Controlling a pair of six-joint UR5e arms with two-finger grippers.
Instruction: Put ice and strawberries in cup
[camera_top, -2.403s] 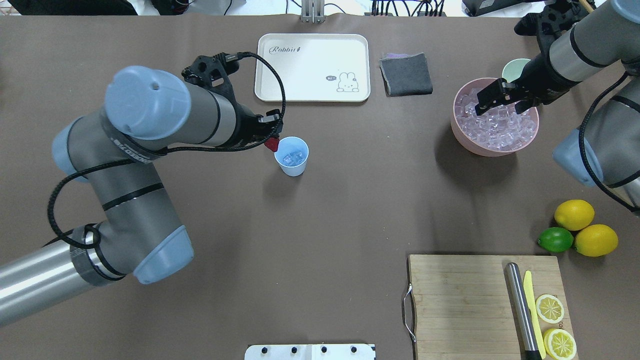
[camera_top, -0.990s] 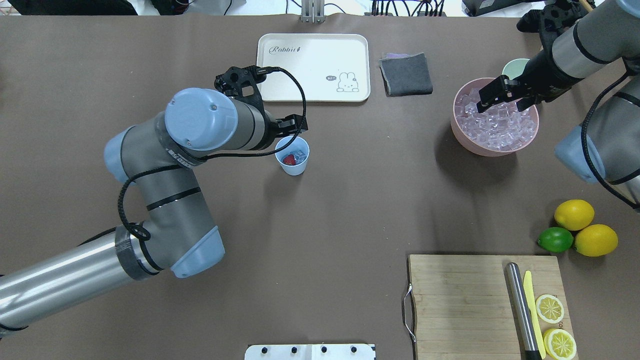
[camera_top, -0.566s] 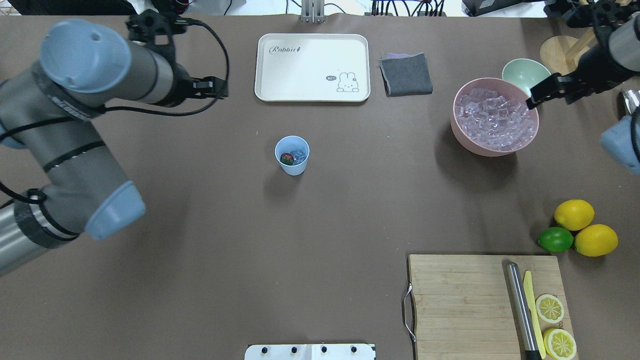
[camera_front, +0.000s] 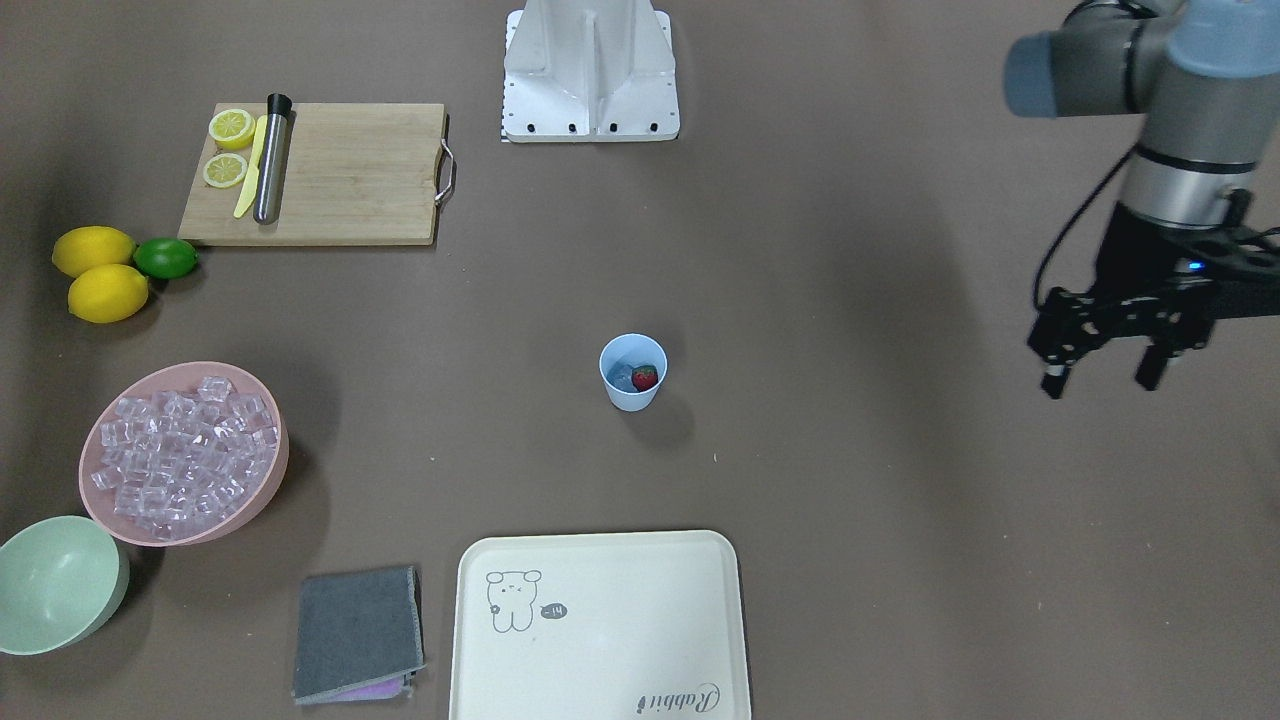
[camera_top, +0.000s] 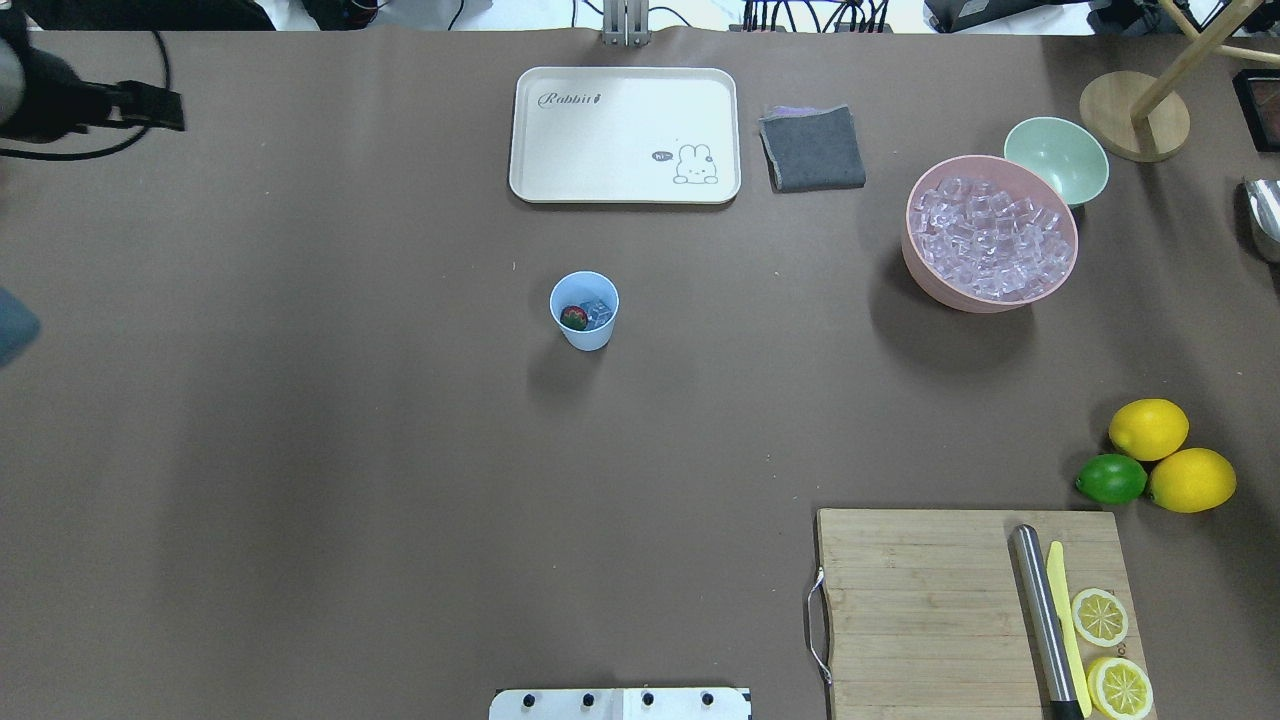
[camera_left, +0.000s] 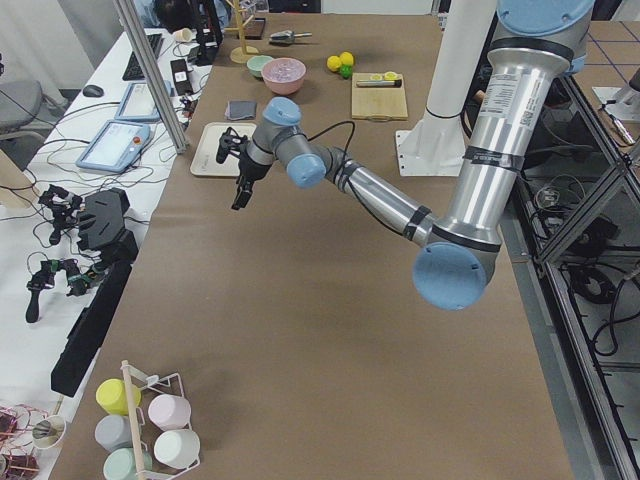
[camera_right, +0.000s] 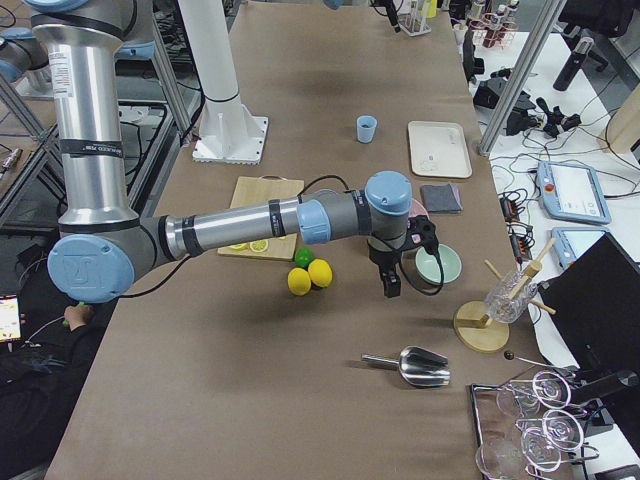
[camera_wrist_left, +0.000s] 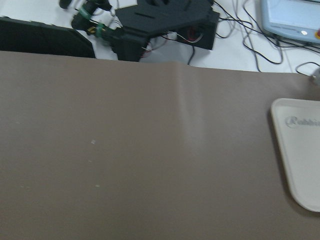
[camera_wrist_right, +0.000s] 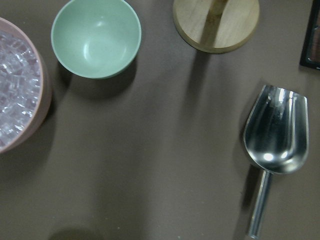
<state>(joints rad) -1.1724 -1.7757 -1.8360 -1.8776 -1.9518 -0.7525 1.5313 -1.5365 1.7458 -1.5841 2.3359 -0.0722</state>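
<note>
Across the brown counter (camera_top: 300, 450), left hand (camera_front: 1100, 380) hangs over the counter's left end, fingers spread, nothing in it, well apart from the cup (camera_top: 585, 335). Right hand (camera_right: 391, 283) is near the green bowl (camera_right: 445, 265); cannot tell if spread or pressed together. Pink bowl (camera_top: 940, 295) is heaped with ice (camera_top: 990, 240). Cup stands upright mid-counter, a few cubes inside, strawberry (camera_top: 573, 317) beside them.

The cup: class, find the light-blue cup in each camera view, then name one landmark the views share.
Front-facing: cup at centre.
Overhead: just left of centre.
Exterior left: cannot be made out.
Exterior right: top centre.
Left wrist: not in it.
Right wrist: not in it.
Landmark: cream tray, in all but right wrist.
</note>
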